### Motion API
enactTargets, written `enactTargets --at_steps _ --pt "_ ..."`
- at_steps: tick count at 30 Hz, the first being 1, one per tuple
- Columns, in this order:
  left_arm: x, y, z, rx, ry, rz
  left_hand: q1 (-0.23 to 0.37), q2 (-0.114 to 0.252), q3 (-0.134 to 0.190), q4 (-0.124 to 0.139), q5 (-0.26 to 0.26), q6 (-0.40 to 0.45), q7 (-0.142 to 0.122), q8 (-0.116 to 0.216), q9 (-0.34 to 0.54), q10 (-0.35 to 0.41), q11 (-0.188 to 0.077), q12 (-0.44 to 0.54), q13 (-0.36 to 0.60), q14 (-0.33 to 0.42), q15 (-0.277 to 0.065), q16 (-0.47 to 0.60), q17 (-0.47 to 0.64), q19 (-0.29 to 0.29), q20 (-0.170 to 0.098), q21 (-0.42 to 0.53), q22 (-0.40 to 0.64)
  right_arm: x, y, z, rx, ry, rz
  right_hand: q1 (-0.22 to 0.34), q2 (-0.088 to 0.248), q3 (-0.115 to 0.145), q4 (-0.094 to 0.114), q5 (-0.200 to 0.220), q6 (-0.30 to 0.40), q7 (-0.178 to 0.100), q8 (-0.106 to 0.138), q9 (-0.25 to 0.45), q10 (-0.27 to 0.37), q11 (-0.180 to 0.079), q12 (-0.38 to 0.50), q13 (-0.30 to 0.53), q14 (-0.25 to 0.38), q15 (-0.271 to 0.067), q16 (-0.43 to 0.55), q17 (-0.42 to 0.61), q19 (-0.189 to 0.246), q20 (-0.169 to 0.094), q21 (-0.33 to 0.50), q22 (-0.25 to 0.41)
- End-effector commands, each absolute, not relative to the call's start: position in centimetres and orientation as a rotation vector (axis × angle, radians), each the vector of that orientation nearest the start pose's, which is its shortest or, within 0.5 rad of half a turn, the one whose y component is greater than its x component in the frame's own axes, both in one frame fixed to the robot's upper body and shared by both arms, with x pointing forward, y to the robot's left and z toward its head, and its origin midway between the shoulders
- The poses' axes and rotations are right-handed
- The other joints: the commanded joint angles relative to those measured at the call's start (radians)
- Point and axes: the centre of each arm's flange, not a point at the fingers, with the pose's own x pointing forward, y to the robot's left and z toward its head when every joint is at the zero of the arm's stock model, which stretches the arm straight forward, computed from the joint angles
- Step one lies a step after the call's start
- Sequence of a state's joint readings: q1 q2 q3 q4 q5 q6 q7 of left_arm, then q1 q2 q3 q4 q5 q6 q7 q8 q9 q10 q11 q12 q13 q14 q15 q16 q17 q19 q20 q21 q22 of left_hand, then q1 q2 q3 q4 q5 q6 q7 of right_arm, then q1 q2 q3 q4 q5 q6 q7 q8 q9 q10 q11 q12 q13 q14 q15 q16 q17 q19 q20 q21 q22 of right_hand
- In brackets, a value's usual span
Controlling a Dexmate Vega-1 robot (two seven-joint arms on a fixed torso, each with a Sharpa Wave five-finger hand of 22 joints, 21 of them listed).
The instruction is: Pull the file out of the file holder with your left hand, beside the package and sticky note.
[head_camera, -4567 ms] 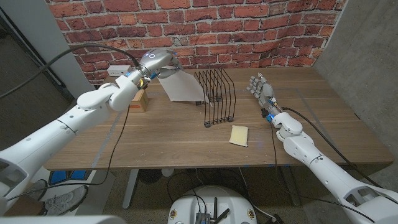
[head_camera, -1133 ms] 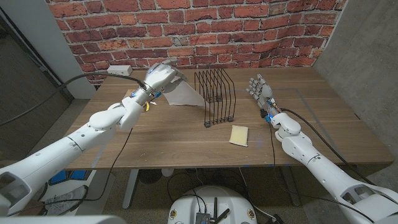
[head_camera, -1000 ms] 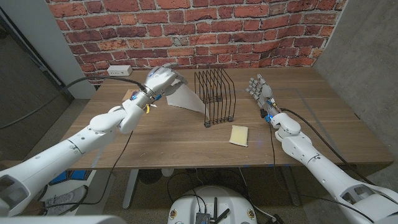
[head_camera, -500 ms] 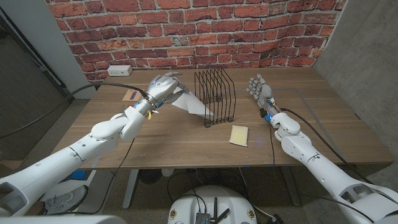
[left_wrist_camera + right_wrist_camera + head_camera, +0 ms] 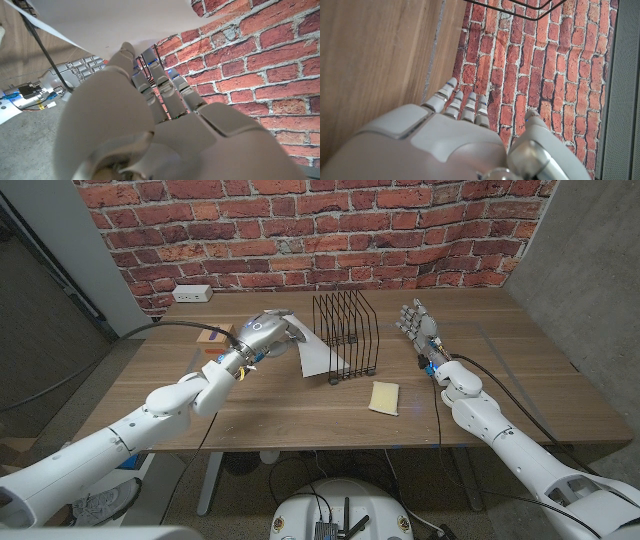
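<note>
My left hand (image 5: 266, 332) grips a white file (image 5: 318, 358) by its upper corner, just left of the black wire file holder (image 5: 347, 335). The sheet hangs slanted, its lower right corner inside the holder, with its lower edge close to the table; I cannot tell whether it touches. In the left wrist view the file (image 5: 110, 20) spreads beyond my curled fingers (image 5: 150, 95). A small brown package (image 5: 212, 340) sits left of that hand. The yellow sticky note (image 5: 384, 397) lies in front of the holder. My right hand (image 5: 417, 320) stands upright to the holder's right, fingers apart, holding nothing.
A white power strip (image 5: 195, 293) lies at the table's back left corner, below the brick wall (image 5: 400, 230). Black cables trail along both arms. In the right wrist view the holder's upper wires show against the brick wall.
My left hand has carried the file from the table's back left forward and down, to the holder's left side. The package has come back into sight. My right hand has stayed put.
</note>
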State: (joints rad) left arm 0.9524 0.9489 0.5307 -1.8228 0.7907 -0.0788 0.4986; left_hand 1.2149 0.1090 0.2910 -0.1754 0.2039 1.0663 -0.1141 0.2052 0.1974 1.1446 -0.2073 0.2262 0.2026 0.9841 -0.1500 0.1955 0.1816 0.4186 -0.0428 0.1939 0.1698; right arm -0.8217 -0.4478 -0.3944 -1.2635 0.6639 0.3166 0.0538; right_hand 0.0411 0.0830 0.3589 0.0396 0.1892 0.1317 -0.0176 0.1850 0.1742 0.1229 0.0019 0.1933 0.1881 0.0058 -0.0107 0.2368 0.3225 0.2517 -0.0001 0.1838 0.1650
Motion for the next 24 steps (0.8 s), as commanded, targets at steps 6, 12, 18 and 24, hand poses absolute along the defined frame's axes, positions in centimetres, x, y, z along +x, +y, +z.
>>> enactTargets --at_steps 6,12,18,24 --pt "52.9 23.3 -2.4 1.500 -1.054 0.131 0.010 0.003 -0.001 0.000 0.004 -0.003 0.005 -0.004 0.003 0.005 -0.002 0.004 0.003 -0.004 -0.094 -0.003 0.002 0.008 -0.161 -0.002 0.003 66.1 -25.9 -2.9 0.094 -0.604 0.263 0.002 0.053 0.002 0.001 0.006 0.011 -0.003 0.006 0.006 0.007 -0.001 0.003 0.003 0.011 0.006 0.007 0.002 0.009 0.003 0.006 0.004" --pt "53.1 23.5 -3.0 1.464 -1.002 0.117 0.010 0.003 -0.001 0.000 0.004 -0.005 0.004 -0.005 0.003 0.003 -0.002 0.003 0.003 -0.006 -0.094 -0.004 0.001 0.008 -0.160 -0.002 0.003 65.9 -25.9 -3.0 0.095 -0.603 0.259 0.001 0.053 0.002 0.002 0.006 0.011 -0.003 0.006 0.006 0.007 -0.001 0.003 0.003 0.011 0.006 0.007 0.003 0.009 0.004 0.006 0.004" --pt "53.0 24.2 -3.7 1.485 -0.961 0.124 0.009 0.003 -0.002 0.000 0.004 -0.004 0.003 -0.004 0.003 0.001 -0.002 0.002 0.003 -0.007 -0.094 -0.004 0.001 0.009 -0.160 -0.002 0.003 65.9 -25.8 -3.2 0.099 -0.602 0.257 0.001 0.053 0.002 0.002 0.006 0.011 -0.003 0.006 0.006 0.008 -0.001 0.003 0.003 0.011 0.007 0.007 0.003 0.009 0.004 0.006 0.004" --pt "52.7 24.7 -4.2 1.485 -0.926 0.144 0.009 0.003 -0.002 0.000 0.005 -0.004 0.003 -0.004 0.003 0.001 -0.002 0.002 0.003 -0.008 -0.094 -0.005 0.001 0.009 -0.160 -0.002 0.003 65.9 -25.8 -3.3 0.099 -0.601 0.259 0.001 0.053 0.002 0.002 0.006 0.012 -0.003 0.006 0.006 0.008 -0.001 0.003 0.003 0.011 0.006 0.007 0.003 0.009 0.004 0.006 0.004"
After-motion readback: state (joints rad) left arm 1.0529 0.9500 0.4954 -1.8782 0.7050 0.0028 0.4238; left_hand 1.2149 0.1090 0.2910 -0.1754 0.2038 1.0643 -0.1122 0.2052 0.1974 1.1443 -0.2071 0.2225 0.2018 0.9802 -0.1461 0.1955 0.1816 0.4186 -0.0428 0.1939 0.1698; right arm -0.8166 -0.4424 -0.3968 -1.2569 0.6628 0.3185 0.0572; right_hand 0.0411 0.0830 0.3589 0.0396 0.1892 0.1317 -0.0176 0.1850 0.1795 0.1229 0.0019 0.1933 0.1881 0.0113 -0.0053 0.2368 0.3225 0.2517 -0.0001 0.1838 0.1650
